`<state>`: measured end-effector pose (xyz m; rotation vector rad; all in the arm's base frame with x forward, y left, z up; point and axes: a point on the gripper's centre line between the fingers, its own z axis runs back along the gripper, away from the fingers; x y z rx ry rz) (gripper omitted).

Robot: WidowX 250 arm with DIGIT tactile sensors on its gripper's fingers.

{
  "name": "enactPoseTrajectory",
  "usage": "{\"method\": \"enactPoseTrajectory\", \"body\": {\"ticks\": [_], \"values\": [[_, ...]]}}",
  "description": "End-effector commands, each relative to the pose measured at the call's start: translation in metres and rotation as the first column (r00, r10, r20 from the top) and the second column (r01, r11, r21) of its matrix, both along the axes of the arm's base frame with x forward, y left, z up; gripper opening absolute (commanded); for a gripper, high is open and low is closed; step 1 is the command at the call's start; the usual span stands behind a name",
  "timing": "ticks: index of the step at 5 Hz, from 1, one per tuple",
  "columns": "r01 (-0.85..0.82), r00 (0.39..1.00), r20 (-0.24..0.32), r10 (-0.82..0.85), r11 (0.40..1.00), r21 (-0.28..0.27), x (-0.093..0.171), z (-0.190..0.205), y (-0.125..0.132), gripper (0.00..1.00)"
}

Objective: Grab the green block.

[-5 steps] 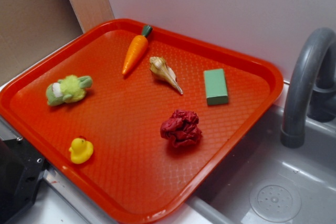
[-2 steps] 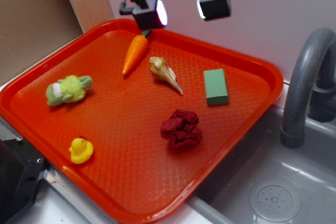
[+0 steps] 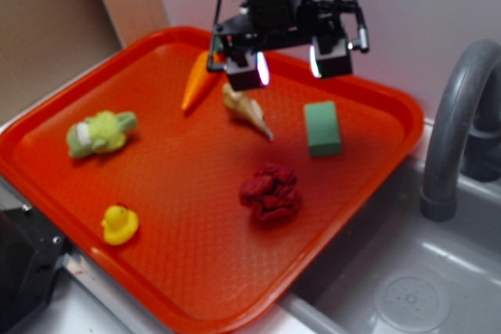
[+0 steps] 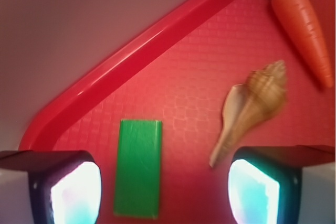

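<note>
Two spread jaws of the gripper (image 3: 286, 66) hang empty above the tray (image 3: 391, 154), upper centre, near the block (image 3: 322, 127).

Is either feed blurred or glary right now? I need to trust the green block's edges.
Exterior view: slightly soft overall; gripper pads glow bright, green block edges still readable. Wrist view: soft, seashell smeared, fingertips blown out white-cyan; block outline clear enough.

Trays (image 3: 391, 107): 1
Green blocks (image 3: 322, 127): 1
Seashells (image 3: 246, 109): 1
Carrots (image 3: 196, 84): 1
Plush toys (image 3: 100, 132): 1
Rubber ducks (image 3: 119, 224): 1
Crumpled red cloths (image 3: 270, 192): 1
Faucets (image 3: 454, 127): 1
Grippers (image 3: 286, 66): 1
</note>
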<state>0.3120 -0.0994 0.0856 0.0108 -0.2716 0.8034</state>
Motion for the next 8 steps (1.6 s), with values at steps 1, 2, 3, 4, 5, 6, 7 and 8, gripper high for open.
{"method": "enactPoseTrajectory", "body": {"ticks": [1, 2, 3, 4, 5, 6, 7, 8], "values": [[-0.069, 0.996, 0.058, 0.074, 0.994, -0.089, 0.022, -0.021, 0.001, 1.0], [-0.088, 0.996, 0.019, 0.091, 0.989, -0.122, 0.026, -0.04, -0.009, 1.0], [-0.084, 0.996, -0.033, 0.081, 0.992, -0.091, 0.031, -0.061, -0.015, 0.0], [0.004, 1.0, 0.006, -0.004, 0.997, -0.083, 0.032, -0.064, -0.025, 0.0], [0.154, 0.986, -0.057, -0.155, 0.988, -0.024, 0.031, -0.033, -0.021, 0.0], [0.397, 0.909, -0.157, -0.387, 0.917, 0.042, 0.024, 0.016, -0.004, 0.0], [0.522, 0.84, -0.195, -0.506, 0.852, 0.038, 0.016, 0.049, 0.011, 0.0], [0.586, 0.801, -0.198, -0.564, 0.808, 0.067, -0.003, 0.082, 0.023, 0.0]]}}
